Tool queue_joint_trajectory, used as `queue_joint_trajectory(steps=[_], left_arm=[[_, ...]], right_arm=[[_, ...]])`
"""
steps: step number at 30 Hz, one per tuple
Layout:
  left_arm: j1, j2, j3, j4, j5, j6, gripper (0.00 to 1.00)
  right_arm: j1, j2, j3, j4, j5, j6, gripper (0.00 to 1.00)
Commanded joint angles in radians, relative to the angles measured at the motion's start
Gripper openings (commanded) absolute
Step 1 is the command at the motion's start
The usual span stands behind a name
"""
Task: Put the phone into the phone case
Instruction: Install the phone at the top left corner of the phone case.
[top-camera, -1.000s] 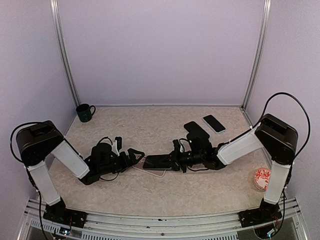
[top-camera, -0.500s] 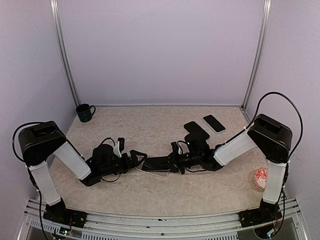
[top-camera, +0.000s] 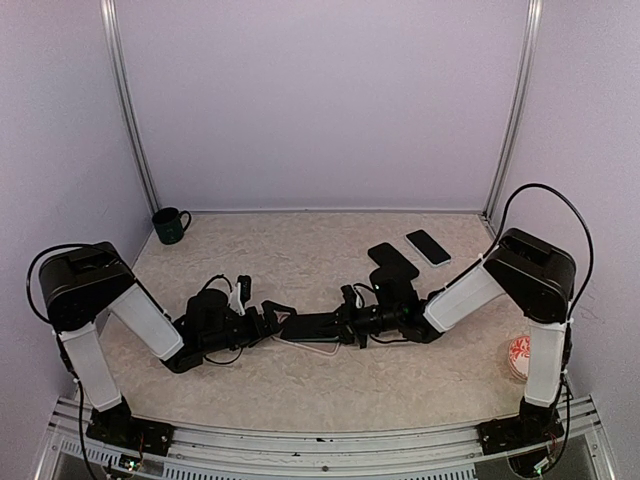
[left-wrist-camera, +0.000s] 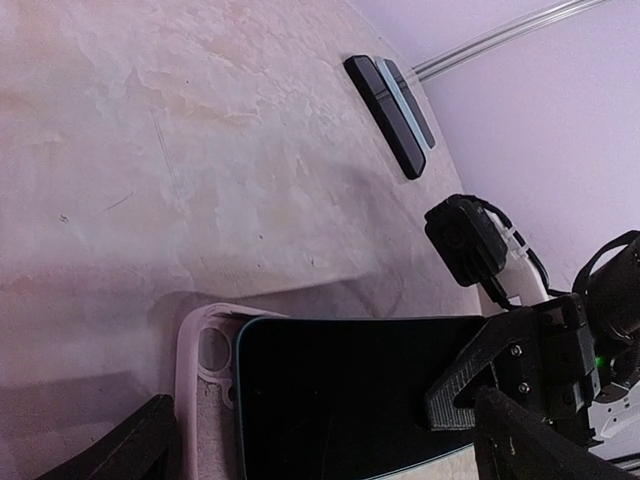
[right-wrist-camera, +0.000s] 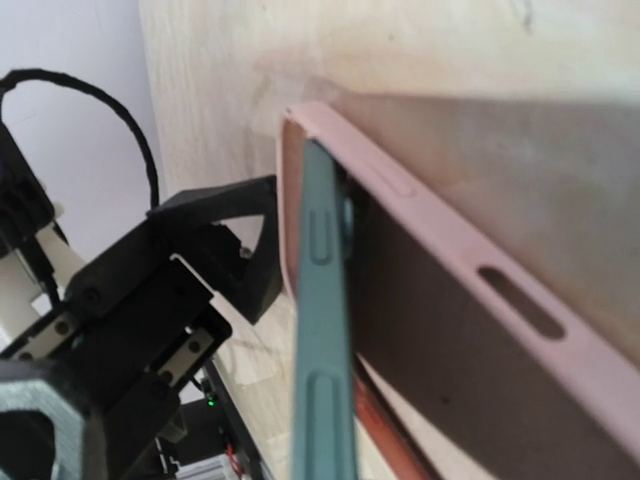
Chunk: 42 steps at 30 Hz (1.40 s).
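Counted one phone (left-wrist-camera: 340, 385), clamped in right fingers (left-wrist-camera: 465, 380), tilted into one pink case (left-wrist-camera: 200, 400) at centre; left fingers (left-wrist-camera: 145, 450) spread wide. Two spare handsets (top-camera: 428, 247) far right, one mug (top-camera: 170, 225), one dish (top-camera: 522, 356). Mottled beige counter (top-camera: 300, 250), lilac walls (top-camera: 320, 100).

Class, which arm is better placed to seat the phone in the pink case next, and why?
Probably the right. The right gripper is shut on the phone, holding it angled over the pink case. The left gripper is open at the case's end, holding nothing.
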Motion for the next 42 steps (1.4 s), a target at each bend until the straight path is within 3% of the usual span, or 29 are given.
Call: queue_joint_trajectory(steps=[1,32,42], left_arm=[[-0.022,0.029,0.013,0.008,0.02,-0.013,0.99],[-0.028,0.068,0.049,0.014,0.057,-0.022,0.99],[0.012,-0.023,0.004,-0.057,0.04,-0.01,0.99]], right_arm=[[-0.003,0.027,0.01,0.104,-0.025,0.045,0.0],[-0.003,0.197,0.106,0.225,-0.169,0.096,0.0],[-0.031,0.131,0.024,0.356,-0.146,0.077,0.0]])
